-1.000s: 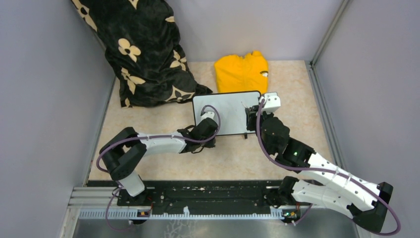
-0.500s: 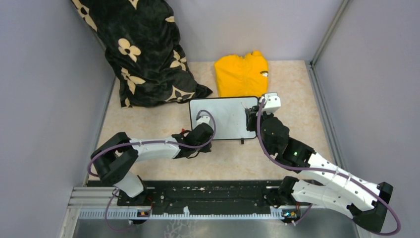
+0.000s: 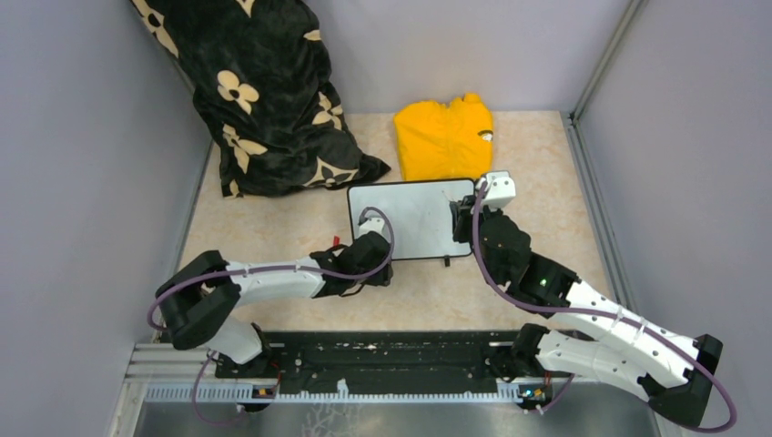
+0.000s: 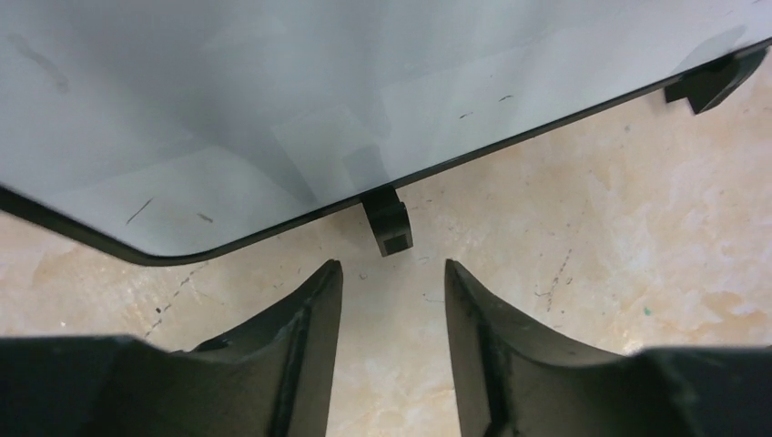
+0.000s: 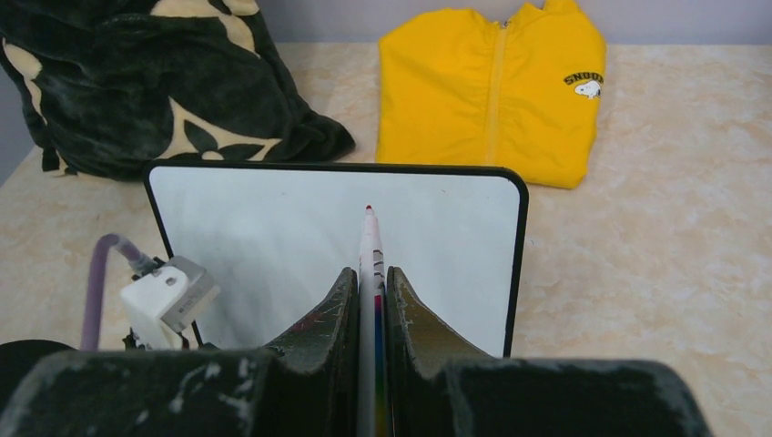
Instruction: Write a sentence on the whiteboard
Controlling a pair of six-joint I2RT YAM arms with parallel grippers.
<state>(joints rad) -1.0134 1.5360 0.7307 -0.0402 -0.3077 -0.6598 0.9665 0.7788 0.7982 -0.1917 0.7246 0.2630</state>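
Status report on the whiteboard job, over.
Left gripper open, empty, at whiteboard near edge. Right gripper shut on marker, tip over whiteboard. Whiteboard blank, no sentence yet. Yellow jacket, blanket behind, clear.

Black blanket (image 3: pixel 264 100) with cream flowers heaped at back left, folded yellow hoodie (image 3: pixel 444 135) beside it, beige marbled tabletop (image 3: pixel 546 164)

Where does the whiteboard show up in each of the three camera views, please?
Top external: whiteboard at centre, just below the yellow garment in the picture.
Left wrist: whiteboard fills the upper part; its black-rimmed edge runs above the open left gripper.
Right wrist: whiteboard at centre, beyond the right gripper, which is shut on the marker.
Shared landmark: the beige marbled table around the board.
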